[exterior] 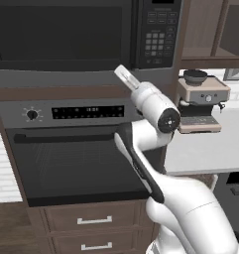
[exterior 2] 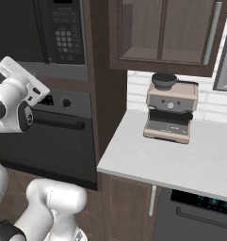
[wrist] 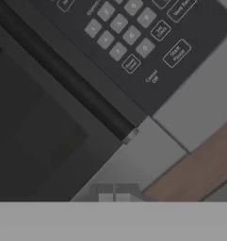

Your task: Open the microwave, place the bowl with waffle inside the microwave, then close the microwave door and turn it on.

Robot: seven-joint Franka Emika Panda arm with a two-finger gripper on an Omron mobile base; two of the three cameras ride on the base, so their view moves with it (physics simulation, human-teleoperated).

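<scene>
Dark wooden cabinets frame the kitchen wall. At upper left the microwave [exterior: 86, 34] sits above the oven [exterior: 71, 149], its door [exterior: 56, 34] closed, the keypad [exterior: 158, 34] at its right. The gripper [exterior: 122, 74] reaches up just below the keypad; whether it is released or clenched cannot be told. Rightward, a coffee machine [exterior 2: 171, 110] stands on the tabletop [exterior 2: 181, 160].

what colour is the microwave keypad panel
Black with pale grey buttons on the keypad, clearest in the hand view.

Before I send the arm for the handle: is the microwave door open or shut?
Shut. The microwave door sits flush in the microwave, level with the keypad.
</scene>
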